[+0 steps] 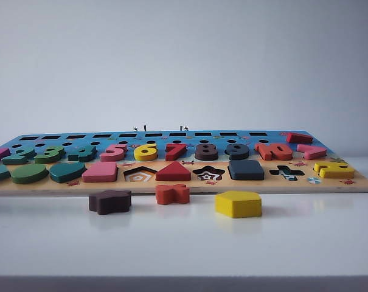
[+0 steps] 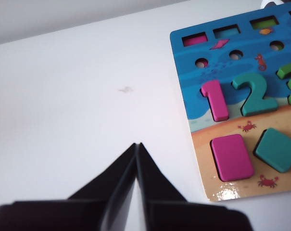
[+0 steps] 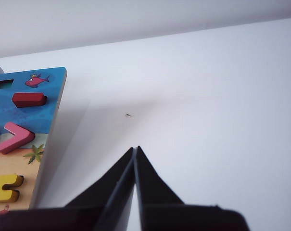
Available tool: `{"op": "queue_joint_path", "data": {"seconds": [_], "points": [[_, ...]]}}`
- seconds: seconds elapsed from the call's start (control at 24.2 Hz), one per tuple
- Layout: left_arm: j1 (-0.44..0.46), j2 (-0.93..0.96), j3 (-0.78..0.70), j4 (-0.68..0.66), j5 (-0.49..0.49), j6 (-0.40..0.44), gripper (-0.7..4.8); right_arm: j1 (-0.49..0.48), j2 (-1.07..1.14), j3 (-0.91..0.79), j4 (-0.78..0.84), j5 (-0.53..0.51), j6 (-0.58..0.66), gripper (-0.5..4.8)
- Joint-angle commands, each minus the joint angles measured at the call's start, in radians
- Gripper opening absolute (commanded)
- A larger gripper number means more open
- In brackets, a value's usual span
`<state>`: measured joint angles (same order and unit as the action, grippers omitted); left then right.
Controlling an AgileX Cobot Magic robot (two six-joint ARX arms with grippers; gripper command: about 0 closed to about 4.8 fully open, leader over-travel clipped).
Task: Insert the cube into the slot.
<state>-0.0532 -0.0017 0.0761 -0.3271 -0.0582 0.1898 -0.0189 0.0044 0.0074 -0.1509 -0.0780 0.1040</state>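
From my exterior camera I see three loose pieces lying on the white surface (image 1: 329,237) in front of the board: a dark brown star-like block (image 1: 109,201), an orange-red cross-shaped piece (image 1: 172,193) just beside it, and a yellow pentagon block (image 1: 238,204) further right, all apart from one another. Seated in the board I make out a pink rectangle (image 1: 100,172), a red triangle (image 1: 173,172), a yellow six (image 1: 145,152) and a yellow piece (image 1: 334,170) at the right end, possibly an equals sign.

A plain pale grey wall (image 1: 184,61) rises behind a glossy white table (image 1: 184,243).
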Motion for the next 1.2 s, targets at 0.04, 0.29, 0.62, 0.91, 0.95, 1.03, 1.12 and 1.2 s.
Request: {"op": "queue_joint_path", "data": {"seconds": [0.04,0.29,0.62,0.91,0.95,1.03,1.12,1.2], "points": [[-0.001,0.001,0.002,0.016,-0.003,0.004,0.17,-0.002,-0.002,-0.003,0.015,0.003,-0.003,-0.04],[-0.001,0.001,0.002,0.016,-0.002,0.001,0.17,-0.002,-0.002,-0.003,0.015,0.003,-0.003,-0.03],[-0.001,0.002,-0.034,0.025,0.005,0.003,0.17,-0.002,-0.002,-0.003,0.015,0.003,-0.003,-0.03],[-0.002,0.001,-0.067,0.132,0.005,0.002,0.17,-0.002,-0.002,-0.003,0.015,0.003,-0.003,-0.04],[-0.001,0.001,-0.068,0.138,0.005,0.002,0.17,-0.002,-0.002,-0.003,0.015,0.003,-0.003,-0.04],[-0.001,0.001,-0.068,0.139,0.005,0.002,0.17,-0.002,-0.002,-0.003,0.015,0.003,-0.003,-0.03],[-0.001,0.001,-0.068,0.139,0.005,0.002,0.17,-0.002,-0.002,-0.003,0.015,0.003,-0.003,-0.03],[-0.001,0.001,-0.068,0.139,0.005,0.003,0.17,-0.002,-0.002,-0.003,0.015,0.003,-0.003,-0.03]]}}
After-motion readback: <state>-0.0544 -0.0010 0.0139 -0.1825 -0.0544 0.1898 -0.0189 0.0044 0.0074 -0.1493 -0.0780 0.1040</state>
